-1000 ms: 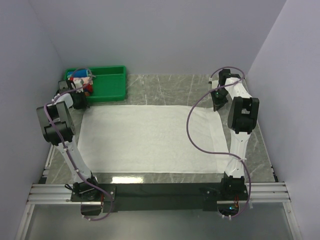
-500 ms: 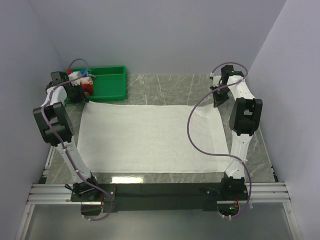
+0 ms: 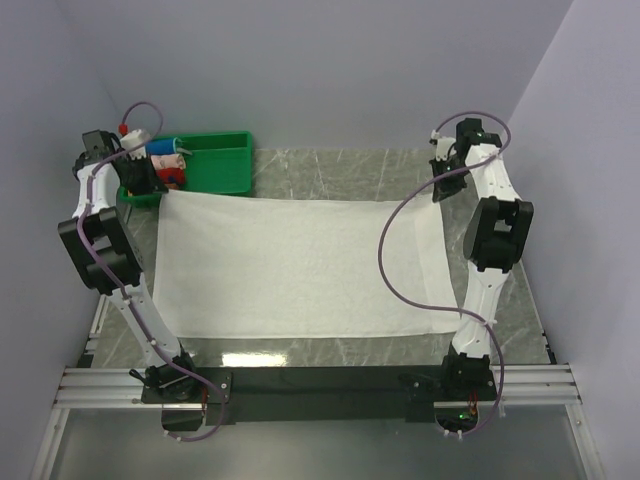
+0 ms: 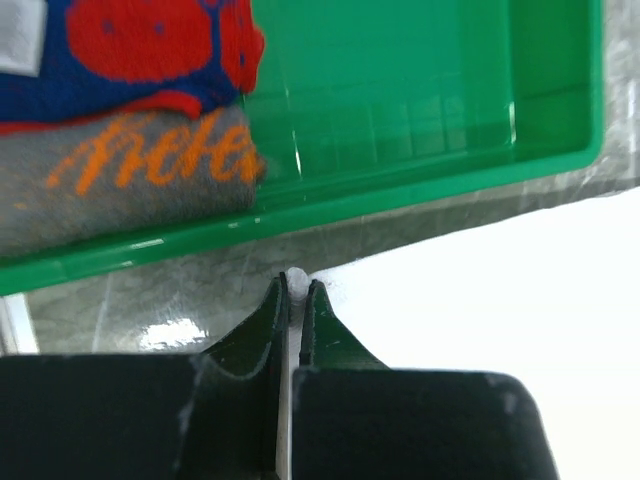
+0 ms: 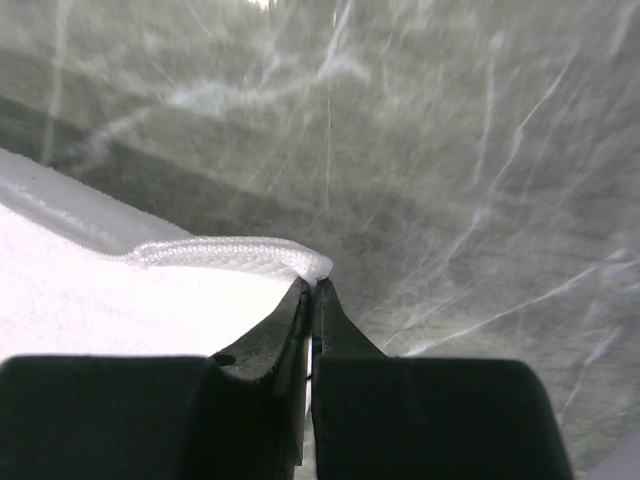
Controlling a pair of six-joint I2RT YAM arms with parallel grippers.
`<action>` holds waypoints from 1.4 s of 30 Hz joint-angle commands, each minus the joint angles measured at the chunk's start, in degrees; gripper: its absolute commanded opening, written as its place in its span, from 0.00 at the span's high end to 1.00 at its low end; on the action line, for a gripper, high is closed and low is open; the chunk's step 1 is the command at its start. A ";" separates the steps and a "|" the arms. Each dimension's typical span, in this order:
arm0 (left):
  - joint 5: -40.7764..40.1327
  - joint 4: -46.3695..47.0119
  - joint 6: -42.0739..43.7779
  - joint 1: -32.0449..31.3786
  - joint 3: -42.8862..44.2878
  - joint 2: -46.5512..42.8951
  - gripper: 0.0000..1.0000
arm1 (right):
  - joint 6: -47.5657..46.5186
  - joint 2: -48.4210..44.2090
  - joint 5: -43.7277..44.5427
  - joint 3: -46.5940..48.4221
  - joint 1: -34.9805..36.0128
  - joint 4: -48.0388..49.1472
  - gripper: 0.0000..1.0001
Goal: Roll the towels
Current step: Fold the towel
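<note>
The large white towel [image 3: 295,265] lies spread on the marble table, its far edge lifted and stretched between both grippers. My left gripper [image 3: 140,190] is shut on the towel's far left corner [image 4: 297,283], next to the green bin. My right gripper [image 3: 440,190] is shut on the far right corner [image 5: 318,268]. In the left wrist view the white towel [image 4: 480,300] fills the lower right. In the right wrist view the towel's hemmed edge [image 5: 220,255] runs left from the fingertips.
A green bin [image 3: 205,165] at the far left holds small rolled colourful cloths [image 3: 165,165]; they also show in the left wrist view [image 4: 130,110]. Grey walls close in on the left, right and back. The marble table [image 3: 330,170] shows beyond the towel.
Both grippers have moved up from the table, pulling the towel's far corners with them. The towel's far edge now sits higher above the table.
</note>
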 commanded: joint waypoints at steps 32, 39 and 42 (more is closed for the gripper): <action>-5.19 -22.72 19.55 8.53 -2.07 -6.28 1.00 | -11.76 -16.57 0.61 -16.89 -1.45 -3.44 1.00; -11.17 -18.95 18.07 8.70 -8.93 -6.90 1.00 | -13.96 -13.94 4.56 -19.70 -2.15 -7.42 1.00; -11.44 -17.98 15.78 8.44 -9.11 -5.40 1.00 | -14.31 -12.09 2.64 -19.35 -2.07 -10.06 1.00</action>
